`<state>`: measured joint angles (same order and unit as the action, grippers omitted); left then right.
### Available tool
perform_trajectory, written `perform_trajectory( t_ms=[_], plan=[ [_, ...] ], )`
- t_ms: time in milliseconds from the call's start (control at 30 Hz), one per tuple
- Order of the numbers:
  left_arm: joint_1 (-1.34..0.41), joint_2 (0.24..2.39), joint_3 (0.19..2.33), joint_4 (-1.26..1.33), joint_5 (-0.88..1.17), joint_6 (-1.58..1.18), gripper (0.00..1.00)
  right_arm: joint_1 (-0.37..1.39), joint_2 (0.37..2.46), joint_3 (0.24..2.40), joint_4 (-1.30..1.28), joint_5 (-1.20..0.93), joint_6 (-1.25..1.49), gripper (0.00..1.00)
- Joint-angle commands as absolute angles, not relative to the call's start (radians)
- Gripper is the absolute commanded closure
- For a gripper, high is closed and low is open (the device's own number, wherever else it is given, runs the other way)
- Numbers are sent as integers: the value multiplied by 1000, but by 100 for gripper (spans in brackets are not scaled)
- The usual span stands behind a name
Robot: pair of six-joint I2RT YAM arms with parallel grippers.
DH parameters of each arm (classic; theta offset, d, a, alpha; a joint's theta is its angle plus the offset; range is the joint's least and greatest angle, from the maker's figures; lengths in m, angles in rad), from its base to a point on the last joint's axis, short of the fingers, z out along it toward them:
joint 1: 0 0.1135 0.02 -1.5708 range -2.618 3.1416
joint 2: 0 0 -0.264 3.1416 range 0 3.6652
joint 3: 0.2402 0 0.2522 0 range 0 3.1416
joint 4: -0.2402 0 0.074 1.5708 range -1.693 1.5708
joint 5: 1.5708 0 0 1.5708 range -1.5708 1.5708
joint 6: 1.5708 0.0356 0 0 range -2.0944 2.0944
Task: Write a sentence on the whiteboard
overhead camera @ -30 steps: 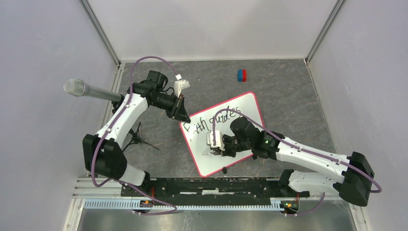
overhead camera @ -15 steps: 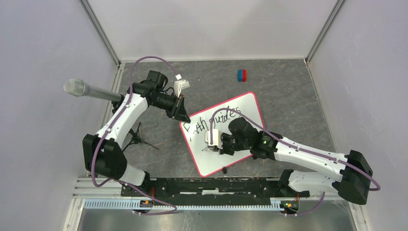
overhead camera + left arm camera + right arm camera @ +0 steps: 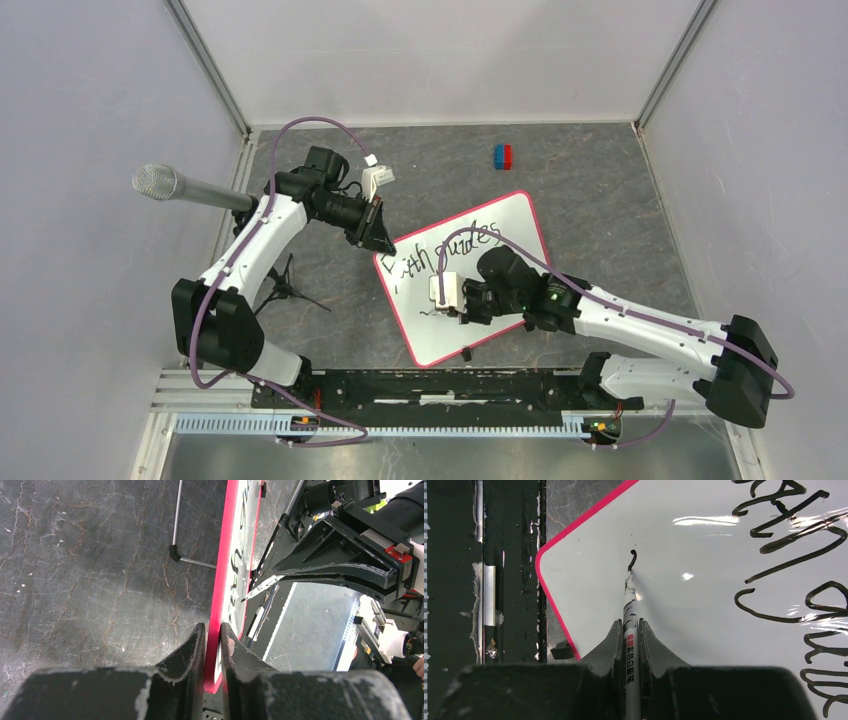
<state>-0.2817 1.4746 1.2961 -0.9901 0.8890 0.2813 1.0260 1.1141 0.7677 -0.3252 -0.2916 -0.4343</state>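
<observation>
A two-armed robot is partway through writing on a whiteboard [image 3: 704,625] that is held at a slant and askew over a dark tabletop. The right gripper [image 3: 629,627] is clamped on a marker [image 3: 629,610], which juts straight ahead of its fingers. The tip touches the board at the end of a small hooked stroke [image 3: 632,559], probably the start of a second line. The sentence [image 3: 450,250] so far reads roughly "Faith guides" and lies off to that gripper's right. A rounded pink-rimmed corner sits close on its left. The left gripper [image 3: 212,630] is pinched shut on the board's pink edge, steadying it. Pressing too hard could pivot the board about that single pinch and bend the letters. The marker might also slide in its narrow grip, or the wrist might drag through fresh ink.
</observation>
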Motion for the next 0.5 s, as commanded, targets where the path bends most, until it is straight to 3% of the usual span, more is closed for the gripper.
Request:
perform_trajectory(
  t_ms=[0,467],
  plan=[
    [-286,1476,1312,-989,858,288,98,1027,1095,761,-349,-304,-457,100],
    [-288,1472,1315,-996,858,292,98,1017,1102,861,-330,-194,-442,100]
  ],
)
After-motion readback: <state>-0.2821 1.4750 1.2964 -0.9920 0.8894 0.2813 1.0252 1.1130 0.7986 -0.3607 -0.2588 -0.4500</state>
